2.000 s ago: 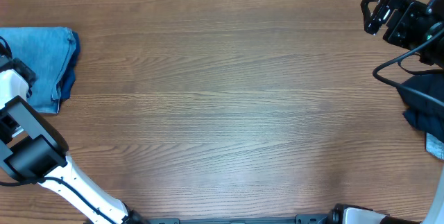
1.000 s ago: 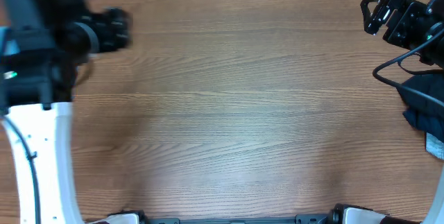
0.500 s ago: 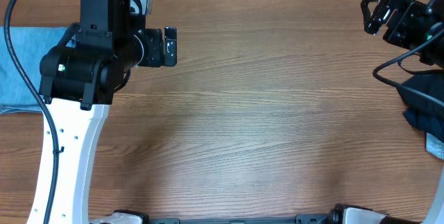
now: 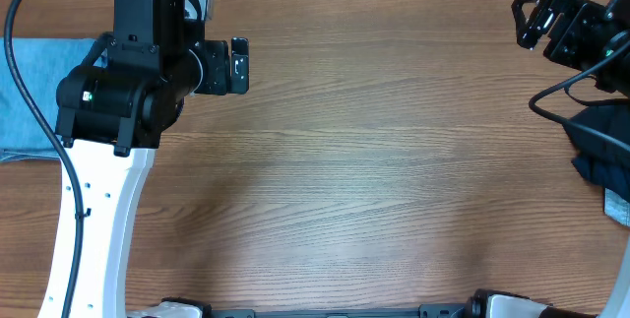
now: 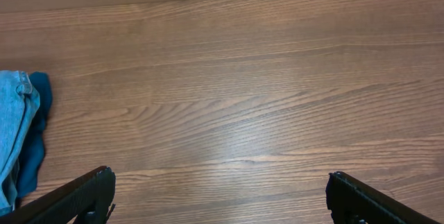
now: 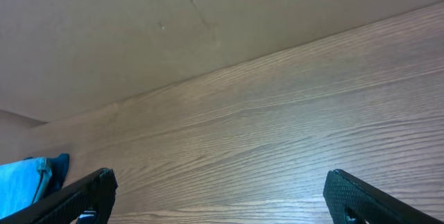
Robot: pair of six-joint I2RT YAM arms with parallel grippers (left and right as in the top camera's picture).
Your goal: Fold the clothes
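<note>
Table (image 4: 374, 160) centre is open wood — wide passage. Left side blocked by left arm (image 4: 118, 96) over folded jeans (image 5: 12, 134); dark garment (image 4: 600, 146) crowds right edge.

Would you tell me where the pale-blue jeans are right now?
In the overhead view the pale-blue jeans lie at the far left edge of the table, partly hidden under the left arm.

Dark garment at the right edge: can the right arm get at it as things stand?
Probably yes: the right gripper is open and empty, and the dark garment lies close beside that arm, with nothing on it.
</note>
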